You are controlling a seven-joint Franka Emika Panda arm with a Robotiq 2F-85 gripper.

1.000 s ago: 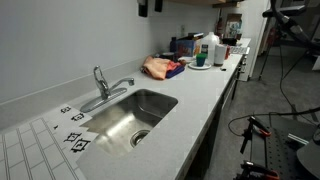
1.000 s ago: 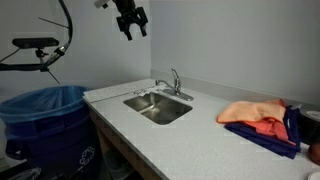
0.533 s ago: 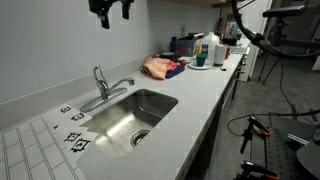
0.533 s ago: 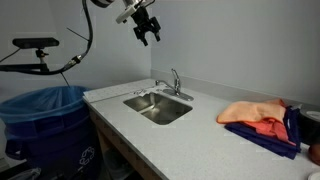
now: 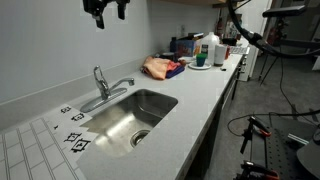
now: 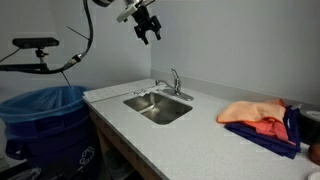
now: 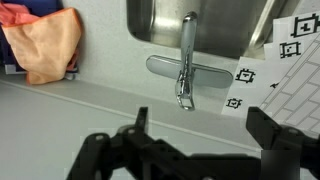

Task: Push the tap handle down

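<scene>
We're up high: in both exterior views the gripper (image 5: 110, 13) hangs near the wall, well above the steel sink (image 5: 118, 118), fingers spread wide with nothing between them. The wrist view looks down at a slant on the tap. The tap handle (image 7: 182, 92) sits atop the tap's base plate (image 7: 160, 68) behind the basin, well apart from the gripper, and the curved spout (image 7: 187, 35) reaches over the sink

Beneath the black gripper (image 7: 205, 138), a chrome tap (image 7: 186, 68) is gleaming, with an orange cloth (image 7: 45, 45) and black-and-white markers (image 7: 293, 36) showing on opposite sides.
</scene>
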